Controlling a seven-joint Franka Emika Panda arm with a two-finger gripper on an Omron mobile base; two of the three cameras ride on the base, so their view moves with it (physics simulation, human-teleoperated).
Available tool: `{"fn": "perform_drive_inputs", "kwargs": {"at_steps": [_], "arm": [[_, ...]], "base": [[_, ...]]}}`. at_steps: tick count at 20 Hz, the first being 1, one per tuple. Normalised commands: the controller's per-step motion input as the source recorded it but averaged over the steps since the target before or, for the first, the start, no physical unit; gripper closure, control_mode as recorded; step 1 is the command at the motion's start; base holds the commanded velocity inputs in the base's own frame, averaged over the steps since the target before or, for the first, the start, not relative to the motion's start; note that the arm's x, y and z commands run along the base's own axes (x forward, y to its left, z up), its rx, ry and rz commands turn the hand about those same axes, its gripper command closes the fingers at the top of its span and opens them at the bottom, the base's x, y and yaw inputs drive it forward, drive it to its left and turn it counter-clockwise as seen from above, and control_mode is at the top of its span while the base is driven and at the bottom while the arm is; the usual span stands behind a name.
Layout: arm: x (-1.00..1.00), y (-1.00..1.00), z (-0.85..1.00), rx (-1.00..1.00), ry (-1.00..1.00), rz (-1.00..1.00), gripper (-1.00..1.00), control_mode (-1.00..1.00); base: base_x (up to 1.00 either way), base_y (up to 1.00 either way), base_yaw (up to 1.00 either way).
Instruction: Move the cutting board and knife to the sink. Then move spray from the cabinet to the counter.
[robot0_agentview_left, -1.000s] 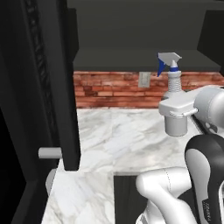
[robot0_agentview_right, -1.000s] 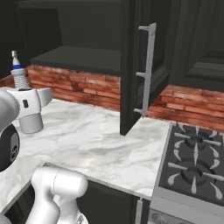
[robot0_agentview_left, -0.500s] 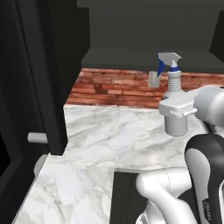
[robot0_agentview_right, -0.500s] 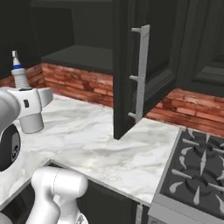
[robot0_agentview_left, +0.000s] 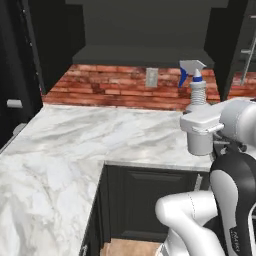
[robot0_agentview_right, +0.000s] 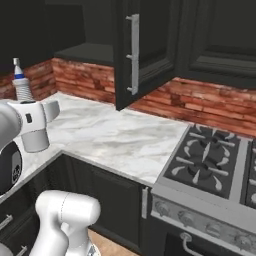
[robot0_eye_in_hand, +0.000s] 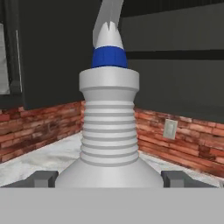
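Note:
The spray (robot0_eye_in_hand: 109, 127), a pale grey-white bottle with a ribbed neck and blue nozzle, stands upright between my gripper's (robot0_eye_in_hand: 109, 179) two dark fingertips (robot0_eye_in_hand: 41, 178), which press its wide body from both sides. It is carried above the white marble counter (robot0_agentview_left: 100, 140), with its blue trigger (robot0_agentview_left: 192, 75) rising behind my wrist. From the right side the spray (robot0_agentview_right: 22, 87) shows at the far left. The dark cabinet (robot0_agentview_left: 145, 30) hangs open above the brick wall. The cutting board, knife and sink are out of view.
An open cabinet door (robot0_agentview_right: 127, 50) with a metal handle juts out over the counter (robot0_agentview_right: 115, 135). A gas stove (robot0_agentview_right: 210, 155) sits to the right. A wall outlet (robot0_agentview_left: 151, 77) is set in the brick.
Both base views have shifted: the open door slid left and more of the stove came into view, so the base moved. The spray kept its place against my arm.

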Motion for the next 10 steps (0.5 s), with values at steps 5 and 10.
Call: {"fn": "perform_drive_inputs", "kwargs": {"at_steps": [5,10], "arm": [[0.00,0.00,0.00,0.00,0.00,0.00,1.00,1.00],[0.00,0.00,0.00,0.00,0.00,0.00,1.00,1.00]], "base": [[-0.64,-0.01,0.14],[-0.04,0.27,0.36]]}}
